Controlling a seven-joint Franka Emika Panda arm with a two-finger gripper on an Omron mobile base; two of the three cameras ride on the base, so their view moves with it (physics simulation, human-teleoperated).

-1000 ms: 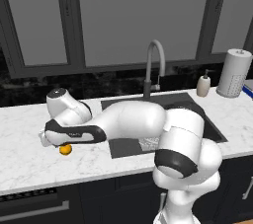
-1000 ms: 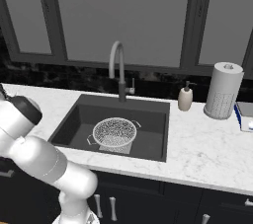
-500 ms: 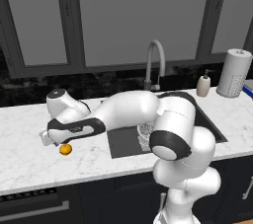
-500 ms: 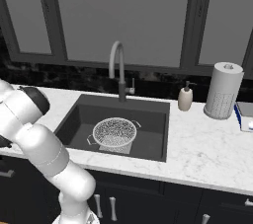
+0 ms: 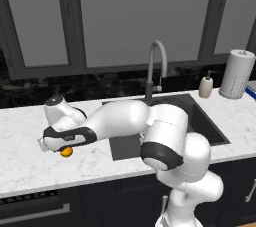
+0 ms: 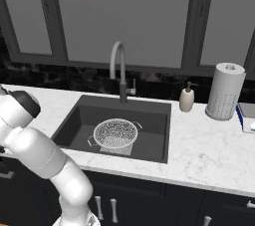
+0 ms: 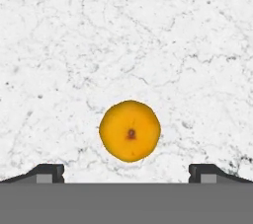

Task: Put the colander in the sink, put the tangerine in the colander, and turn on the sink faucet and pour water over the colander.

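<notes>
The tangerine, small, round and orange, lies on the white marble counter left of the sink. In the hand view it sits centred between my two dark fingertips, which stand wide apart on either side of it. My gripper is open, points straight down and hovers just above the fruit without touching it. From the left base, the hand covers only the top edge of the tangerine. The wire-mesh colander stands upright on the sink floor. Behind the basin rises the grey gooseneck sink faucet, with no water running.
A beige soap dispenser and a paper towel roll stand on the counter right of the sink. My own white arm stretches across the left part of the basin. Dark windows line the back wall.
The arm's elbow has swung left and folded over the sink's left side. The hand stays above the tangerine, jaws equally wide. Tangerine and colander have not moved.
</notes>
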